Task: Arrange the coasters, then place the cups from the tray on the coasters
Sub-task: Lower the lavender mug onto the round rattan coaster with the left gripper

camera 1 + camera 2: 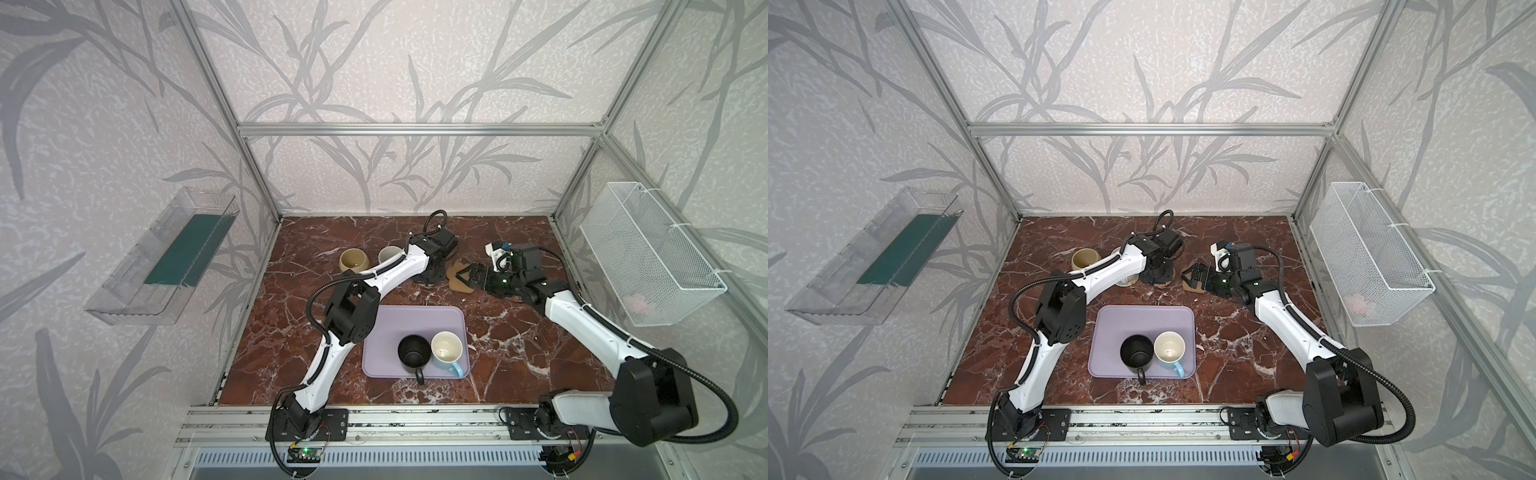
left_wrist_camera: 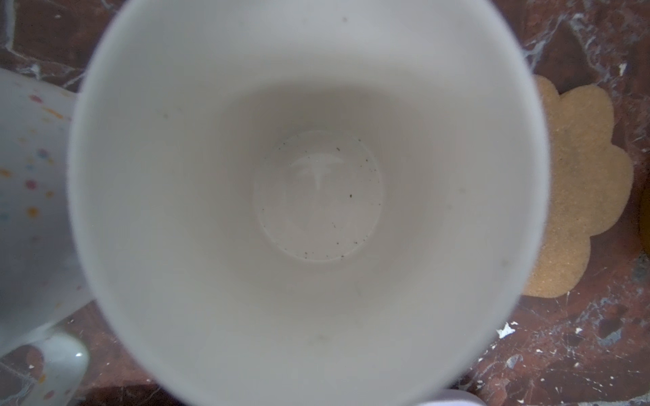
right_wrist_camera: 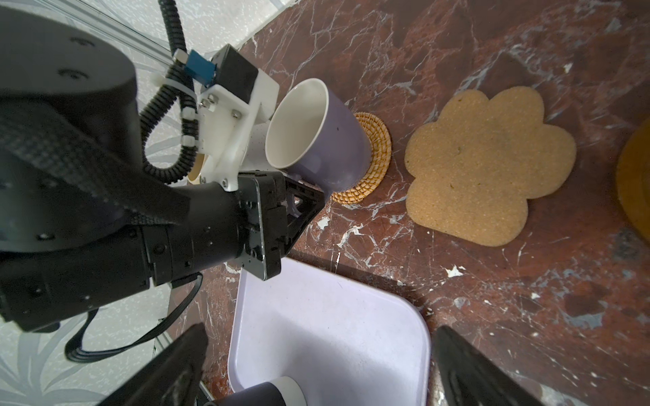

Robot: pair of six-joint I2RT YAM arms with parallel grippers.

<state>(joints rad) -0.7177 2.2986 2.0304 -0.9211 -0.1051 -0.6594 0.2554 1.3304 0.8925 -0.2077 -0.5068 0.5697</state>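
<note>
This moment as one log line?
left gripper: shut on lilac mug at rattan coaster; right gripper: open by paw coaster; tray: black mug, blue mug

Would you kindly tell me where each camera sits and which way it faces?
Both top views: high at the front, looking down and forward over the table; the left arm and right arm both show.
Left wrist: over the lilac mug, looking straight down into it; nothing of the robot shows.
Right wrist: on the right arm, facing the left tool holding that mug; the open right tool shows.
Shared: both wrist views show the paw coaster.
</note>
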